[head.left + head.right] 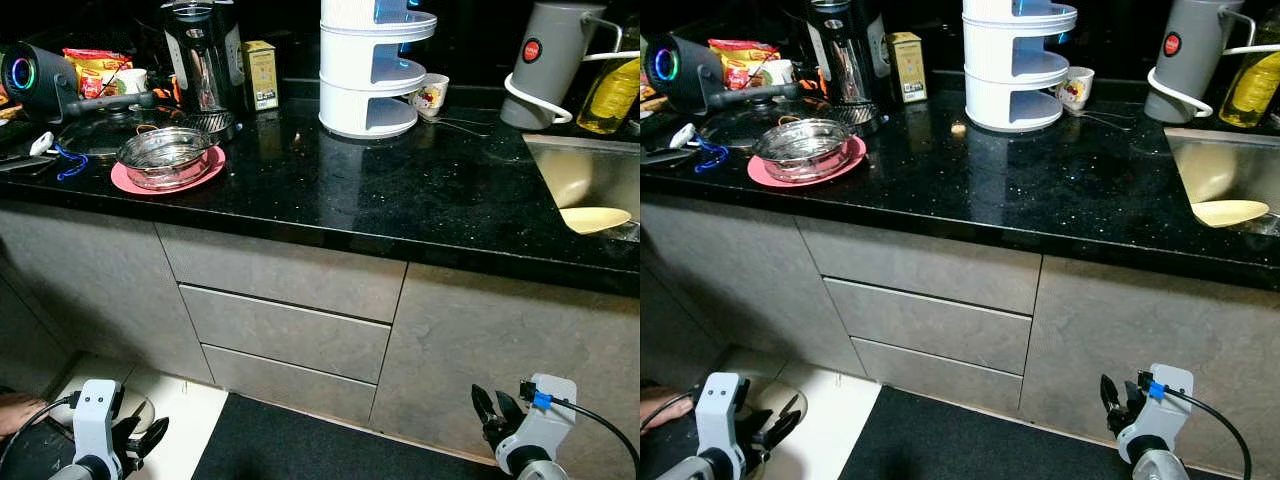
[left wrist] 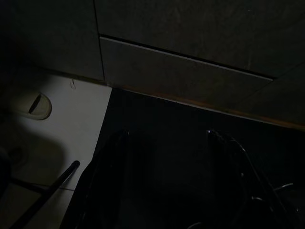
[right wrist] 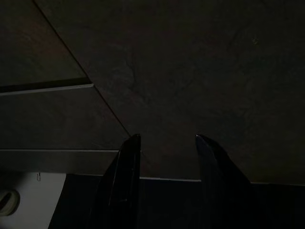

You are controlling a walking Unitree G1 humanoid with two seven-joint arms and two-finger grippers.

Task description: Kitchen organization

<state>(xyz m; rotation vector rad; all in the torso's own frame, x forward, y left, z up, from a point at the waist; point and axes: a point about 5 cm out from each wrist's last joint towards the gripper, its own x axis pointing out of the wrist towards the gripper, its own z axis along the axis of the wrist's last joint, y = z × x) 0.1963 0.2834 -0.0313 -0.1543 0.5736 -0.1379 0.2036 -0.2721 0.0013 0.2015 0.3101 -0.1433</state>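
Evidently nothing is held yet: the left gripper hangs low by the floor, jaws spread on empty air, and the right gripper hangs low before the cabinet front, jaws likewise parted and empty. Far above and ahead of the left jaws, on the black counter, sits a steel bowl on a pink plate, upright, mouth up, with no long axis to speak of. Further right stands a white tiered rack, its long axis vertical, a cup just beside it. Reaching up from so low, an arm could strike the counter edge; nudging the bowl might slide it and the plate off.
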